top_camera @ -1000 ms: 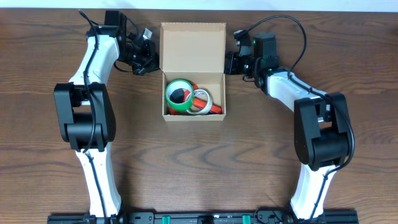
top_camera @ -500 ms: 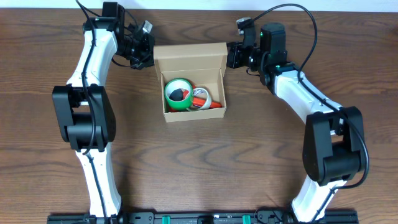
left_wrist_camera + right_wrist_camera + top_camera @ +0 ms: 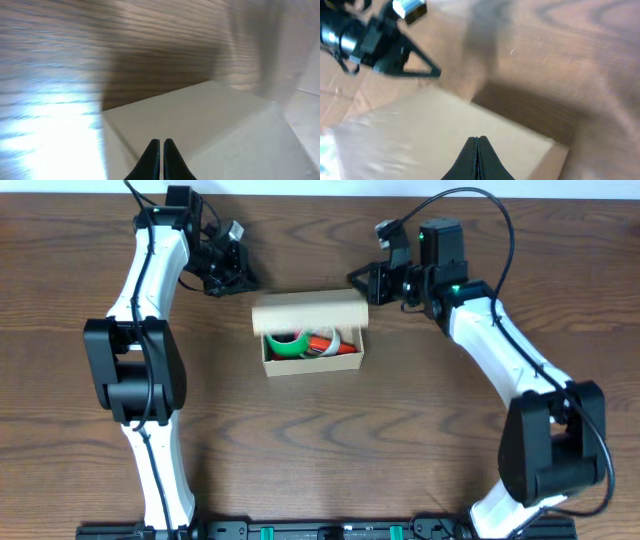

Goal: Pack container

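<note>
Cardboard box (image 3: 312,364) sat on the tabletop (image 3: 320,450), lid (image 3: 308,310) tipped over tape rolls (image 3: 290,343); left jaws and right jaws closed, empty

The flap lid (image 3: 309,311) is covering the rear halves of the green tape roll (image 3: 285,345) and the white roll (image 3: 322,340). Blur is smearing the bench (image 3: 50,65) and the container (image 3: 440,130) in both wrist views.

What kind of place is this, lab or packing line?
Probably a lab bench: wood-grain table, left arm and right arm mounted on one rail, one cardboard box of tape rolls.
</note>
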